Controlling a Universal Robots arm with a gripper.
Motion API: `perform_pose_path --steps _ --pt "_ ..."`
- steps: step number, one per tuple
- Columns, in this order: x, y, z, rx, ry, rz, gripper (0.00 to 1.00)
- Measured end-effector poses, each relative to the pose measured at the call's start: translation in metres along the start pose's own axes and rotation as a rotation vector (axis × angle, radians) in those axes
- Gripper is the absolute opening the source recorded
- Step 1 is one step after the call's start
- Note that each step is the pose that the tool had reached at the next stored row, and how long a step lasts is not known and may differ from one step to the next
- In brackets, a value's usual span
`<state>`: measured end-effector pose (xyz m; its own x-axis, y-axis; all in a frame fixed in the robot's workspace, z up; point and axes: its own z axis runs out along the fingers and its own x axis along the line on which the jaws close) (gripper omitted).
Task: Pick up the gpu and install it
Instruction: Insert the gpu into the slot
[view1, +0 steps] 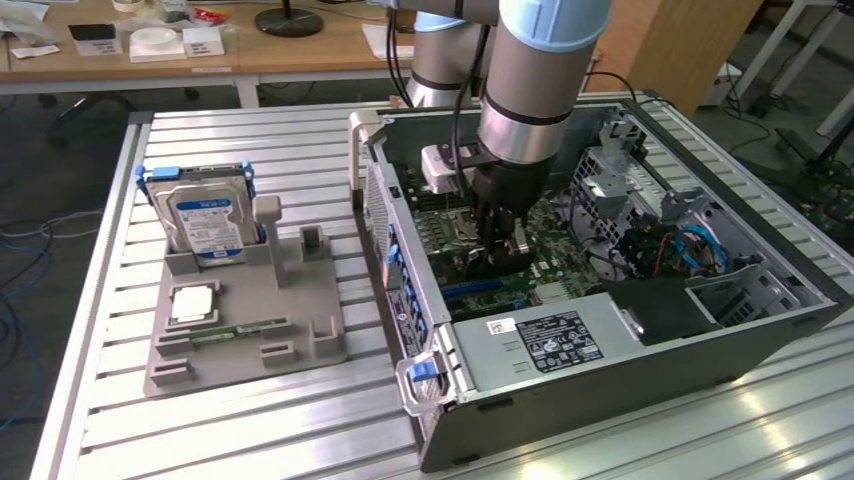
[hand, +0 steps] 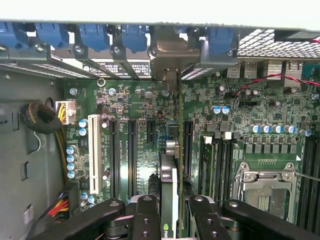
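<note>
Inside the open computer case (view1: 747, 330) my gripper (view1: 491, 250) hangs low over the green motherboard (hand: 250, 110). It is shut on the gpu (hand: 169, 185), which the wrist view shows edge-on between my black fingers (hand: 145, 215). The card stands upright, and its silver end bracket (hand: 172, 80) reaches the case's rear slot wall by the blue clips (hand: 135, 35). The card's lower edge runs along a black expansion slot beside the other black slots (hand: 132, 150) and the white slot (hand: 94, 155). I cannot tell whether it is seated in the slot.
On the slatted table, at the exterior view's left, a grey holder (view1: 240, 340) carries the silver hard drive (view1: 207, 220), a green memory stick (view1: 240, 328) and a square chip (view1: 194, 302). The case also holds the CPU socket (hand: 265, 185), the power supply (view1: 547, 340) and cables (view1: 681, 250).
</note>
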<state>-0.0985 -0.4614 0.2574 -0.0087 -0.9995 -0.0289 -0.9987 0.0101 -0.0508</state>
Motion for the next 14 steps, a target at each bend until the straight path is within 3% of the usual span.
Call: perform_pose_path --steps 14 --pt "0.0002 0.0005 0.0098 0.0002 -0.0003 0.000 0.27"
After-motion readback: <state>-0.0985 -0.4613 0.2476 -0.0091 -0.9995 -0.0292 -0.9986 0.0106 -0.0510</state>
